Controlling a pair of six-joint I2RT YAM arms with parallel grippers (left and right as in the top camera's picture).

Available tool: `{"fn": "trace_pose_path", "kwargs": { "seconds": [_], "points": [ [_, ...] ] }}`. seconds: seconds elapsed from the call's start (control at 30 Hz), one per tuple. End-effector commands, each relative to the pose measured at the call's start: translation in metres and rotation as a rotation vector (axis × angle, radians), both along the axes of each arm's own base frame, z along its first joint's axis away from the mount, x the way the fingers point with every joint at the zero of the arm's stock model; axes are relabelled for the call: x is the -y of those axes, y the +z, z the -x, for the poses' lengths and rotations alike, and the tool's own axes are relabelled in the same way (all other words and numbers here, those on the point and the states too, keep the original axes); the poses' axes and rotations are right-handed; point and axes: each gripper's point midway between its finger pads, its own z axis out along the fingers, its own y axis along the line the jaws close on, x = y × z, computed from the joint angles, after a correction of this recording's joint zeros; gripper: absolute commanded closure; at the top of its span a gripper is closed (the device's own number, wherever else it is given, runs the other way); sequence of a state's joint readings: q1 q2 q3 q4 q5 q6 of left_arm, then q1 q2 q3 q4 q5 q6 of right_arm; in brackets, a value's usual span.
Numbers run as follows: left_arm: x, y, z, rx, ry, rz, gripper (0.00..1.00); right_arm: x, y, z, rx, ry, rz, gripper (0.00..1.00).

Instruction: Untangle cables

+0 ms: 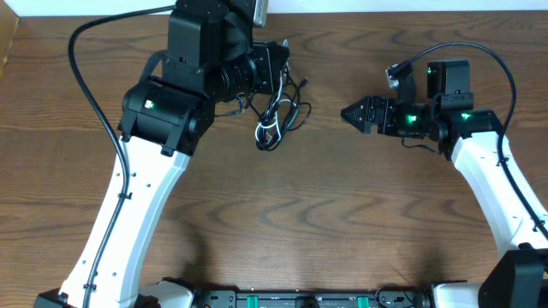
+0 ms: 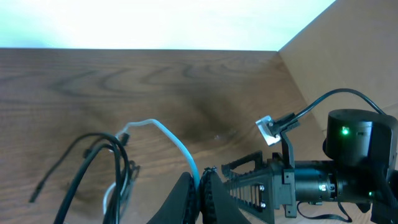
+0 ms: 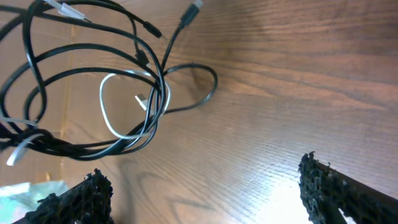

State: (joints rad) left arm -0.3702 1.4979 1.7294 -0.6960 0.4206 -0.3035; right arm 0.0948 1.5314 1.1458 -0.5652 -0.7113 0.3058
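Tangling, two black cables (image 3: 74, 149), one white cable (image 3: 102, 102)

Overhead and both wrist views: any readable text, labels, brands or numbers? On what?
No readable text in any view.
The white tag on the right arm's cord: washed out, nothing legible.
The white cable and black cables: no print visible.
The green lights on the arms: plain lights, no sign or number.
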Motion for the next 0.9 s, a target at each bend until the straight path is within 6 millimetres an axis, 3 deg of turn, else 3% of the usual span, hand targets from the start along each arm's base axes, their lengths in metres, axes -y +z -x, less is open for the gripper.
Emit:
{"fn": "trace_pose_path", "kwargs": {
  "seconds": [0.0, 0.37, 0.6, 0.87],
  "points": [
    [0.001, 0.018, 0.005, 0.028, -0.009, 0.026, 0.92, -0.006, 0.012, -0.002, -0.02, -0.012, -0.06, 0.06],
    [0.001, 0.017, 0.005, 0.021, -0.005, 0.031, 0.92, -0.026, 0.019, -0.002, 0.023, 0.03, -0.076, 0.08],
    [0.001, 0.016, 0.005, 0.006, 0.005, 0.042, 0.93, -0.029, 0.025, -0.008, -0.073, -0.073, -0.154, 0.16],
    [0.002, 0.017, 0.003, -0.033, 0.038, 0.086, 0.93, -0.044, 0.036, -0.013, -0.065, -0.091, -0.202, 0.18]
  ]
}}
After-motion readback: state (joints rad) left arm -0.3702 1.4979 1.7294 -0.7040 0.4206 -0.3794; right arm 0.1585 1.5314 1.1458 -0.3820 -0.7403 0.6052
